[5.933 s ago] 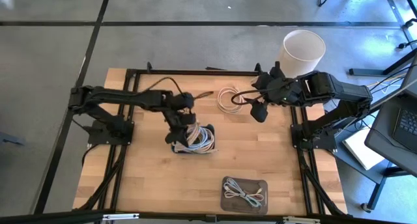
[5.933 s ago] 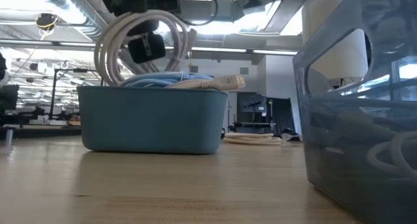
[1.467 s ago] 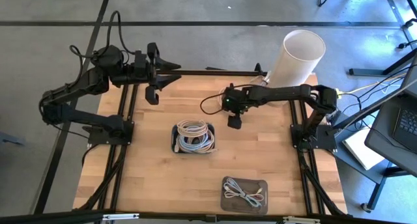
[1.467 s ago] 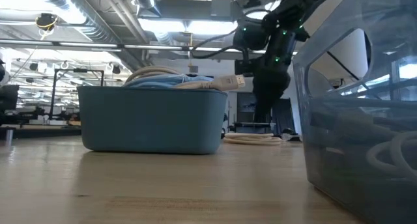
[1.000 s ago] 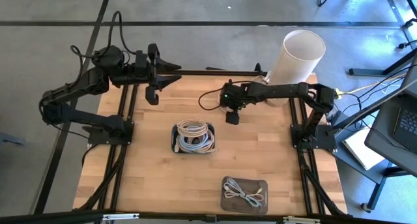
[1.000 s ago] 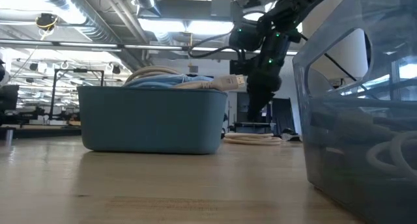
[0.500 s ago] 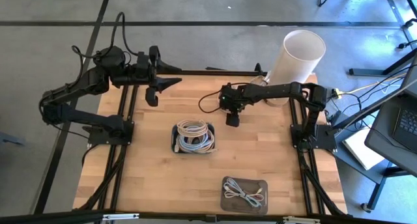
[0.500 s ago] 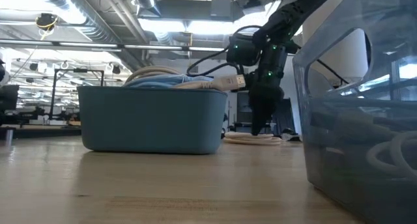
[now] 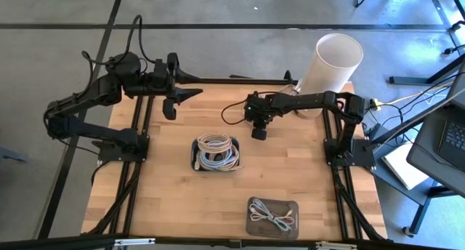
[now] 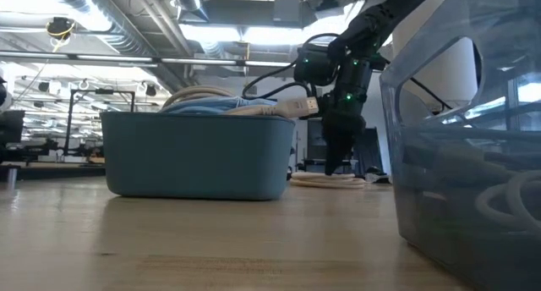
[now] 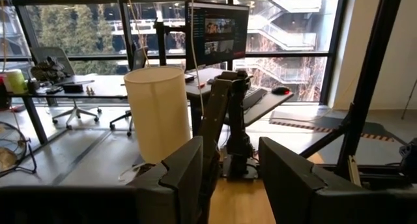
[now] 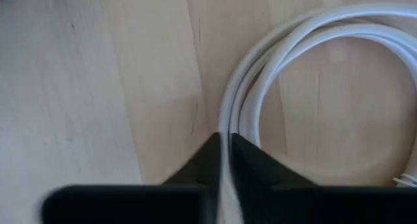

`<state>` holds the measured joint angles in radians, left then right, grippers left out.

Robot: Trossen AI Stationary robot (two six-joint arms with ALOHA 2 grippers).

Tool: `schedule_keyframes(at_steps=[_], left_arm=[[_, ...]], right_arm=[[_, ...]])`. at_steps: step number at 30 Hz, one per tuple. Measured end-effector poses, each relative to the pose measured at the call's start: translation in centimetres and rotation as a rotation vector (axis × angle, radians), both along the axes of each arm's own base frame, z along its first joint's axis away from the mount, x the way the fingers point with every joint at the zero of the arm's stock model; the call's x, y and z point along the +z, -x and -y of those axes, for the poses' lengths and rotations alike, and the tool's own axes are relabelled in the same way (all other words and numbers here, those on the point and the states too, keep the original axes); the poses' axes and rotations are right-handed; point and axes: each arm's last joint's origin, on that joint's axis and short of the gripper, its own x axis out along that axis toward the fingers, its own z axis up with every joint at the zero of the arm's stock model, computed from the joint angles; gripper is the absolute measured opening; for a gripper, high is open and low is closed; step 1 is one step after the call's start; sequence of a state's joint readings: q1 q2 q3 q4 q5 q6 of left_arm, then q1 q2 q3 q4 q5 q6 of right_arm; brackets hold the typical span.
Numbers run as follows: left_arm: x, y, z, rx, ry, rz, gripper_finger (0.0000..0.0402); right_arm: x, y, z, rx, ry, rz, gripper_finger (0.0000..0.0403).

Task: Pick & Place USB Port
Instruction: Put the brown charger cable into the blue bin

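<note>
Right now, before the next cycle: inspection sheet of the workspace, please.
Surface: wooden table, bare wood between the items.
Job's things: white coiled cable on the table at the far side; blue bin mid-table filled with coiled cables; clear tray at the near edge with one cable.
Clutter: nothing seen.
Grippers: right hand down on the coiled cable, fingers pinched on a strand; left hand open, raised over the table's far left corner, empty.
Cables: arm wiring loops beside the right wrist.
Surroundings: white cylindrical bin by the far right corner; laptop to the right.
</note>
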<state>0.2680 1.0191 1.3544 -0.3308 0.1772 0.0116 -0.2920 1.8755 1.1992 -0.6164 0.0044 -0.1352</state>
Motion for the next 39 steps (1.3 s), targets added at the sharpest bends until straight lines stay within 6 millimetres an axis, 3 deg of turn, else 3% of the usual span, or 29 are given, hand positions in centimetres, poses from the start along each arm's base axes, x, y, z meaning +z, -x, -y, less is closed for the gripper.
schedule_keyframes(at_steps=[2,6,17,22,29,34,39], left_arm=[[-0.1,0.0,0.0,0.000,0.006,-0.011,0.0143],[-0.3,0.0,0.0,0.000,0.033,-0.023,0.0143],[-0.5,0.0,0.1,-0.017,0.059,-0.050,0.0143],[-1.1,0.0,0.1,-0.020,0.094,-0.103,0.0143],[-1.9,-0.3,0.0,-0.017,0.092,-0.169,0.0143],[-5.8,-1.5,-0.8,0.077,0.130,-0.522,0.0143],[-10.2,-3.6,-2.2,0.086,0.160,-0.879,0.0143]], right_arm=[[0.0,0.0,0.0,0.001,0.000,0.000,0.0013],[0.0,0.0,0.0,-0.004,0.001,0.003,0.0005],[0.2,0.0,-0.1,-0.017,-0.026,0.018,0.0022],[1.0,0.4,-0.2,-0.018,-0.027,0.016,0.0074],[3.0,1.3,-1.1,-0.093,-0.091,-0.094,0.0205],[5.2,1.3,-2.5,-0.160,-0.171,-0.194,0.0270],[7.7,0.4,-4.4,-0.121,-0.201,-0.181,0.0294]])
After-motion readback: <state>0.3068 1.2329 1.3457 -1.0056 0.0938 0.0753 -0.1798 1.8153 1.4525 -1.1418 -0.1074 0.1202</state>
